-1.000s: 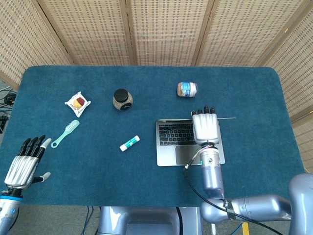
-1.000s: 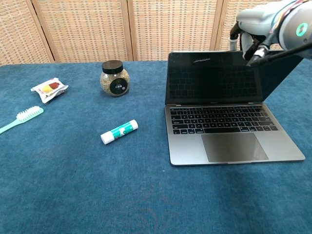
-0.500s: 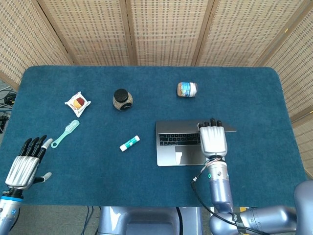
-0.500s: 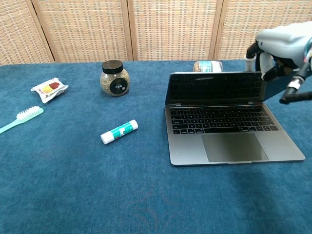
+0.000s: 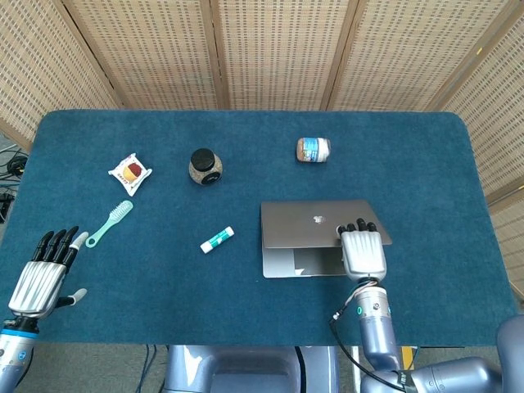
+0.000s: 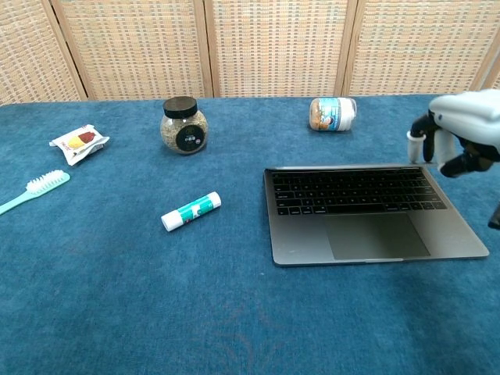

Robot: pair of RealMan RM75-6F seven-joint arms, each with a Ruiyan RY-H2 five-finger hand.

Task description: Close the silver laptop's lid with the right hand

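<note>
The slim silver laptop (image 5: 315, 237) lies right of centre on the blue table (image 5: 246, 311), its lid lowered most of the way, keyboard only partly covered. The right hand (image 5: 363, 250) rests, fingers together and bent down, on the lid's right edge. It should press straight down, evenly. The left hand (image 5: 41, 274) idles, seemingly spread and empty, near left.

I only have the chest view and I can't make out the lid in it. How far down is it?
Observer: In the head view the laptop lid is tilted far forward, with its logo side facing up.
Operator: Fully shut?
Observer: No. The palm rest shows past the lid's edge.
Operator: Where is my hand?
Observer: The right robot hand rests on the lid's right part.
Operator: And the other one?
Observer: The left robot hand is open at the table's near left corner.
</note>
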